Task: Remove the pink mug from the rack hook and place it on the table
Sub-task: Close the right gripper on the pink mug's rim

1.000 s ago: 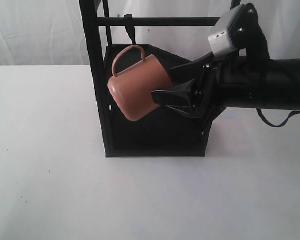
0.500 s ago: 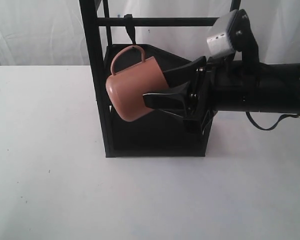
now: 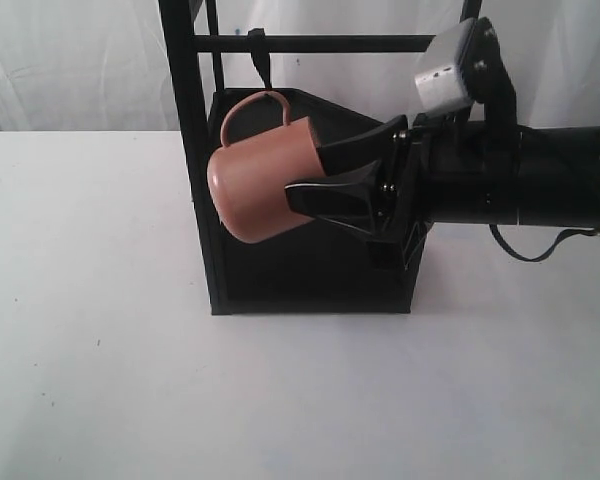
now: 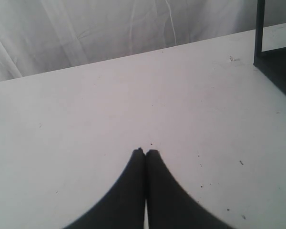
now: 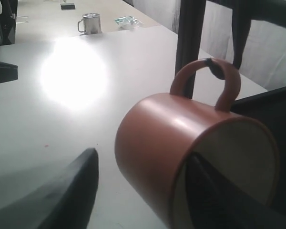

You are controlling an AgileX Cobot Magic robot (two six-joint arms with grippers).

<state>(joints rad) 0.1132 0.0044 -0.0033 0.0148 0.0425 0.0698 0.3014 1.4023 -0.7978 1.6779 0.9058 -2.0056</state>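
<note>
Grasping is in hand: the salmon-pink ceramic mug (image 3: 260, 190) hangs tilted by its handle on the small black metal rack hook (image 3: 264, 68), with the right gripper (image 3: 308, 170) holding its jaws open astride the wall, seemingly unclamped, so next they must close, then lift it clear toward the flat white table (image 3: 100, 380).
</note>
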